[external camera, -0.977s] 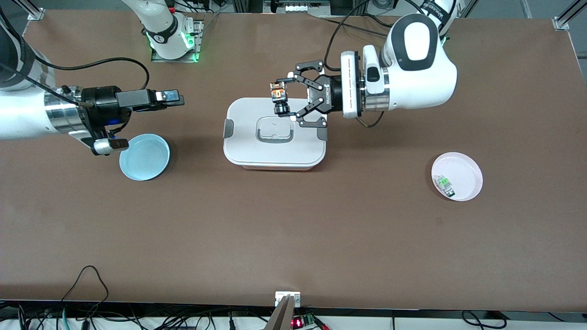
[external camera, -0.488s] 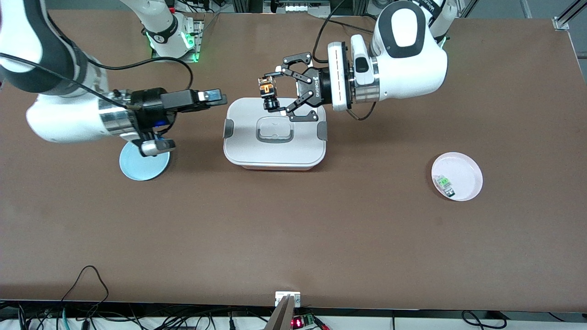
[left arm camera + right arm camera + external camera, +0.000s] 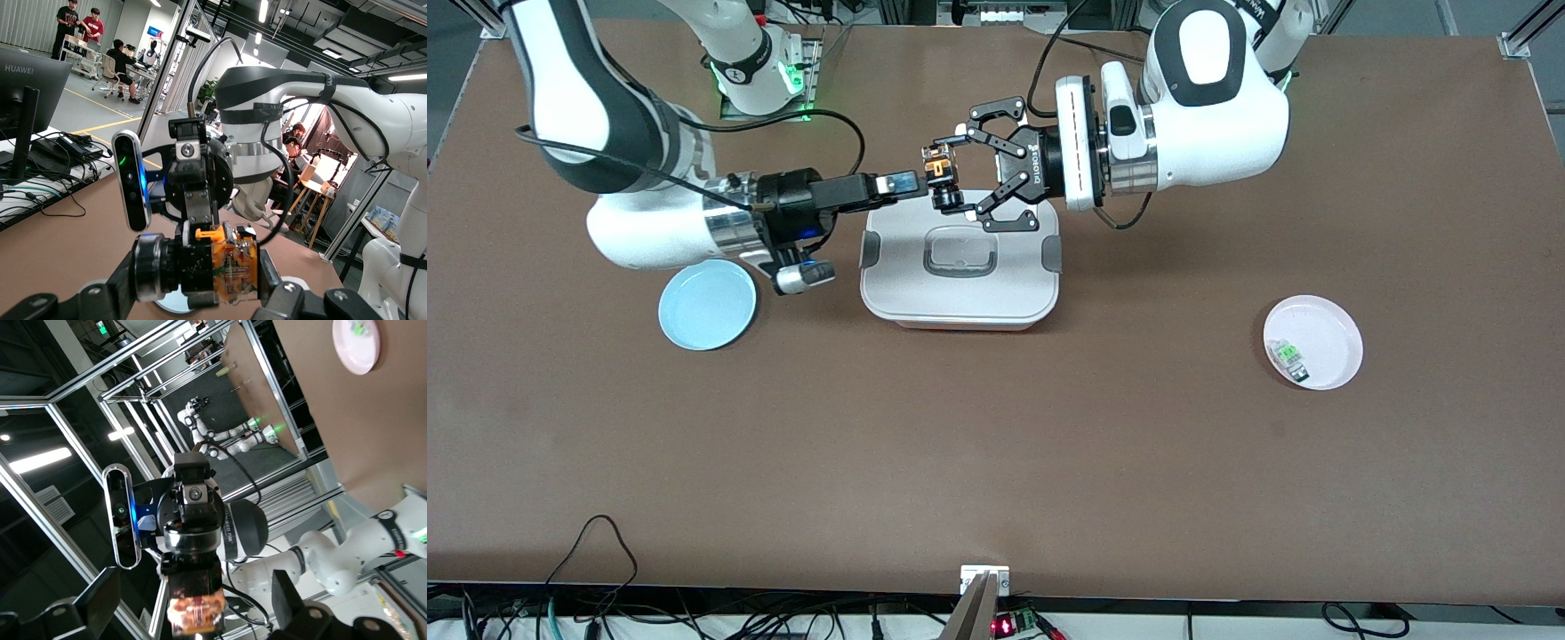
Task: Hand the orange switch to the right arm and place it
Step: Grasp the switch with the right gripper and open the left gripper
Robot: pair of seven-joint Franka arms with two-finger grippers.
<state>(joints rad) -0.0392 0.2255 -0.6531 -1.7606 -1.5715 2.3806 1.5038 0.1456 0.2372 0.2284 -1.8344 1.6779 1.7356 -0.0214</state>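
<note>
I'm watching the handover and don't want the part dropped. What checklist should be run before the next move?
1. Left pincer shut on the orange switch: ok.
2. Switch held up in the air over the white lidded box, not resting on it: ok.
3. Right pincer brought up beside the switch: ok.
4. Right pincer closed on the switch: not yet, so the left should not let go yet.
5. Blue plate at the right arm's end of the table, bare for placing: ok.
6. Pink plate with the clear-and-green part well away from both arms: ok.
</note>
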